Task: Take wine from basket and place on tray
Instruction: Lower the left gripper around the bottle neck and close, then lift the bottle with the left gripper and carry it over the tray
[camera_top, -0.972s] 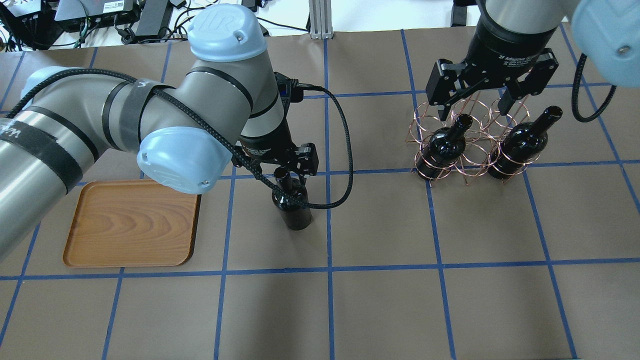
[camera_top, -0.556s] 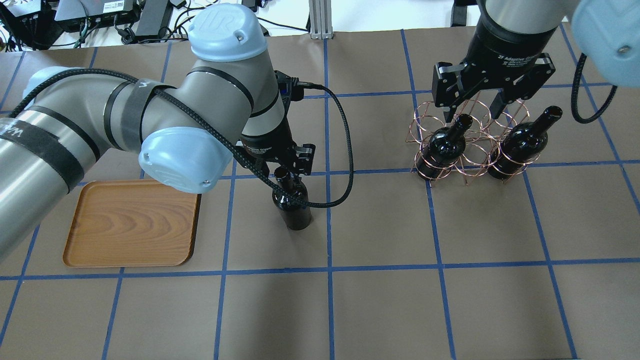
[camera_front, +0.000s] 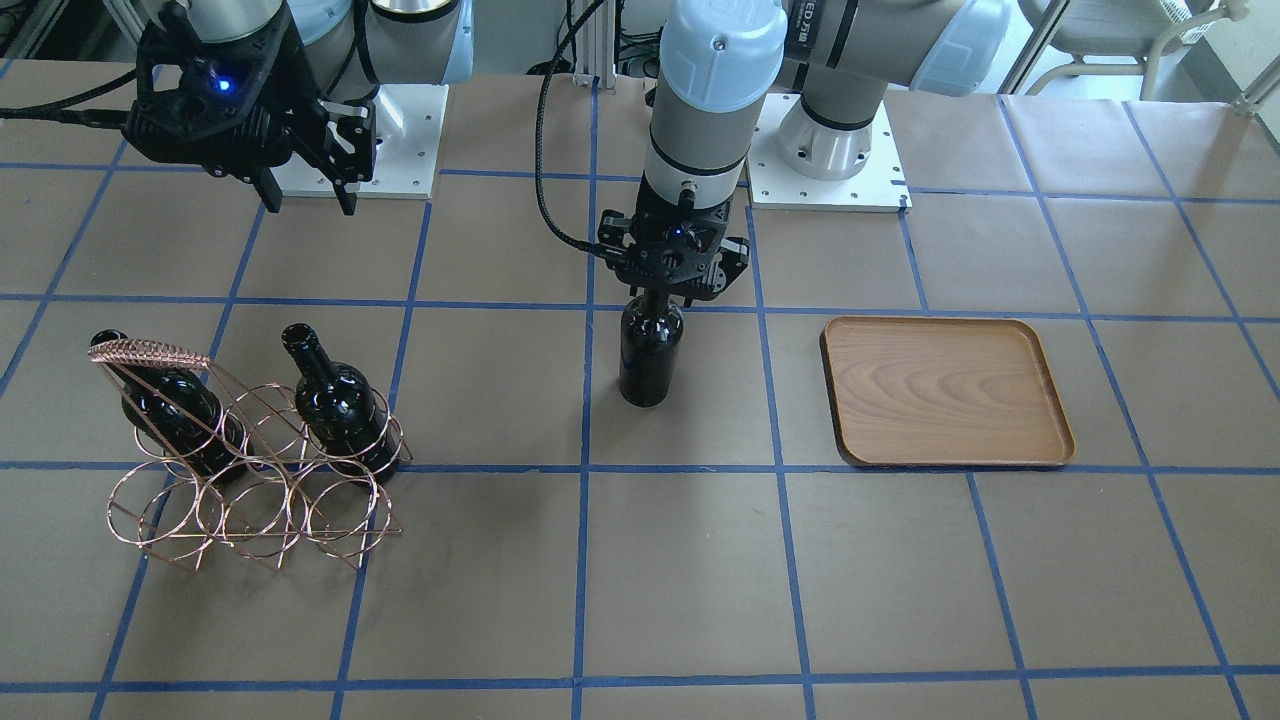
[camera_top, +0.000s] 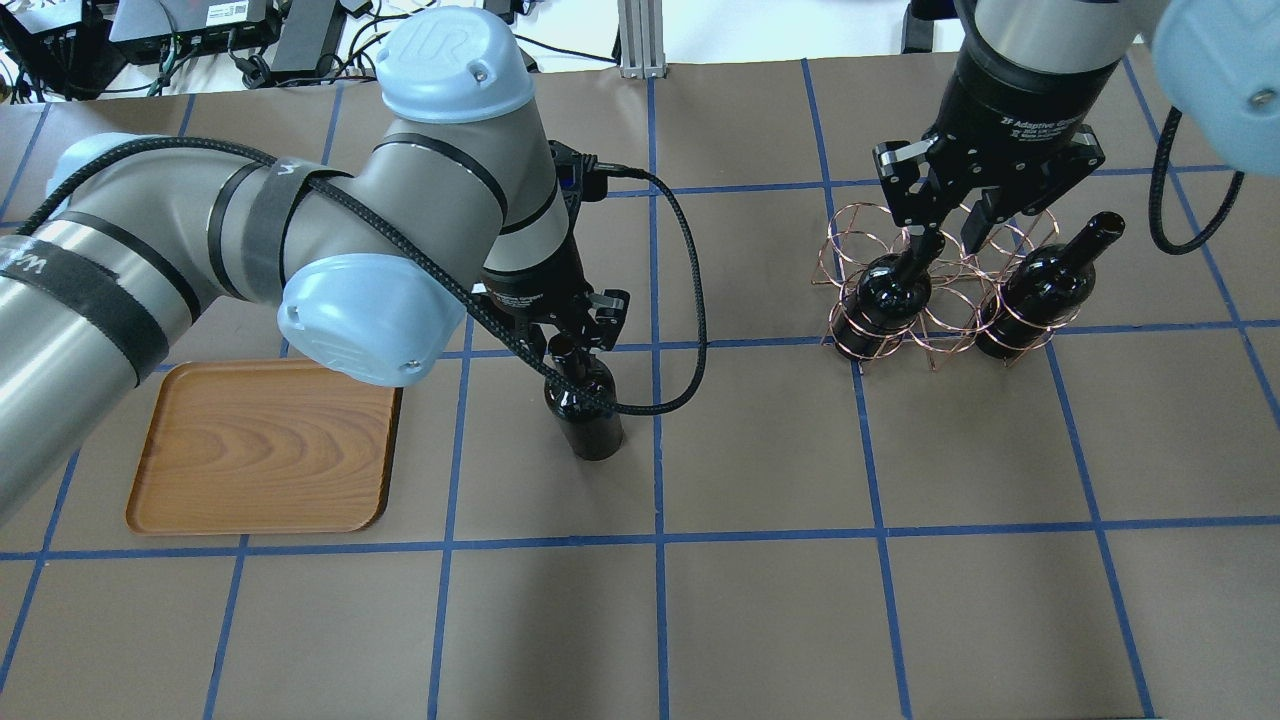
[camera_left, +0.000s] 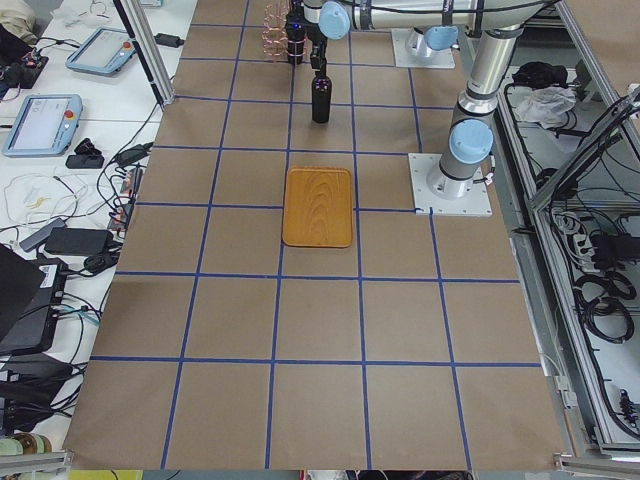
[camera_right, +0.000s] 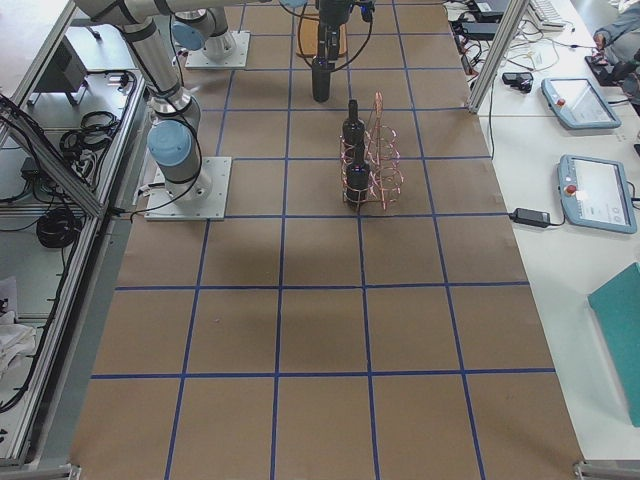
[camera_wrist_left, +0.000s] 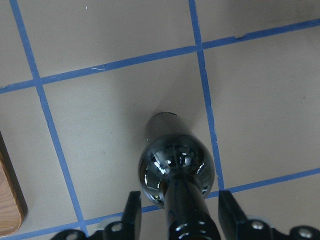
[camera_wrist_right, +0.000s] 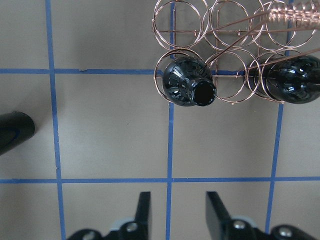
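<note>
Well, the tray (camera_top: 260, 450) lies at the left; apart from it, one bottle (camera_top: 585, 410) stands upright on the table, the left gripper (camera_top: 575, 335) spread around its neck without touching. Farther right, the right gripper (camera_top: 950, 240) hangs unclenched over the basket (camera_top: 940, 300). An off-centre squeeze could topple the bottle.

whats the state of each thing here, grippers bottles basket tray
wine: upright on the table, out of the basket, not on the tray
left gripper: open, fingers either side of the wine's neck
right gripper: open, holding nothing
basket: holds two other bottles, remaining rings empty
tray: empty
</note>
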